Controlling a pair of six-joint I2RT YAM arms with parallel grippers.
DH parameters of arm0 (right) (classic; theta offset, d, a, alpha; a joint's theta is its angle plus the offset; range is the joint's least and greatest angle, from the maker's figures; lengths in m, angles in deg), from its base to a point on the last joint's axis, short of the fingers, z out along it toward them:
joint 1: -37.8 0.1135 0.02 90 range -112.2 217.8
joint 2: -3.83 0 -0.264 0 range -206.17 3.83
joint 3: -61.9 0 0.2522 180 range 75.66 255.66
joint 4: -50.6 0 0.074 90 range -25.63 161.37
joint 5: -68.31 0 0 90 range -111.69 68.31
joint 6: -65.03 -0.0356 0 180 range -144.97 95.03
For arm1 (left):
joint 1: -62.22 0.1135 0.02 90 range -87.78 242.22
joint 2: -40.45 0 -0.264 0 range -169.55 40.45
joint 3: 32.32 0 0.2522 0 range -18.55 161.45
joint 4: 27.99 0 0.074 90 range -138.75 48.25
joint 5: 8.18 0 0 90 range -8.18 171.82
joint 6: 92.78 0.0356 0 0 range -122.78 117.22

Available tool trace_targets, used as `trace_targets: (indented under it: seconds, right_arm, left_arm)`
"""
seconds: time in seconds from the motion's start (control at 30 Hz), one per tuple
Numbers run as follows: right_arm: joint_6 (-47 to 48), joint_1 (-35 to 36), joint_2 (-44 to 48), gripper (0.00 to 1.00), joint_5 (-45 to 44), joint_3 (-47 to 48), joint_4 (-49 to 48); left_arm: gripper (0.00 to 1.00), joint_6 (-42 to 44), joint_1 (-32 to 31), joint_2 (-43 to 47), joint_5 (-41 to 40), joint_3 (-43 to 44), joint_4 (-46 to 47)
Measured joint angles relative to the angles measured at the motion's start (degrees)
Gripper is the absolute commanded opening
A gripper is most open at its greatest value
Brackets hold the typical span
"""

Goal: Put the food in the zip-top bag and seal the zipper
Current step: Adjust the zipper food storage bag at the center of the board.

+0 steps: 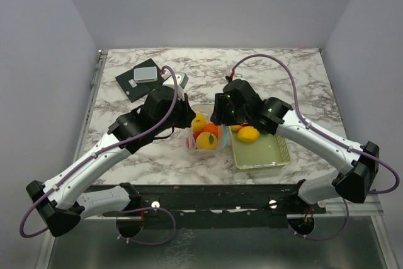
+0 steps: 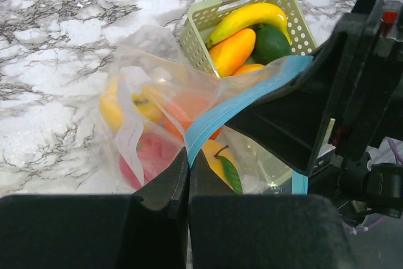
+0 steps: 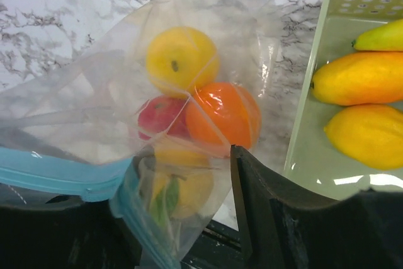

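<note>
zip-top bag hemmed by left arm and right arm, basket just beside, open table behind

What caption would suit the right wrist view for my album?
Toy fruits inside the clear zip-top bag, blue zipper nearest, beside a green basket holding more.

We are looking at a pale green mesh basket sitting on the marble table, while a black slab is carrying a grey block far left.
</note>
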Motion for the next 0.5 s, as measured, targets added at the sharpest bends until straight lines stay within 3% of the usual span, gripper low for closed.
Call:
trace_targets:
  seconds: [0.5]
  right_arm:
    - [-8.0, 3.5, 13.2, 0.67, 1.7, -10.9, -1.4]
  left_arm:
    - [0.00, -0.7, 0.0, 0.0, -1.7, 0.0, 0.0]
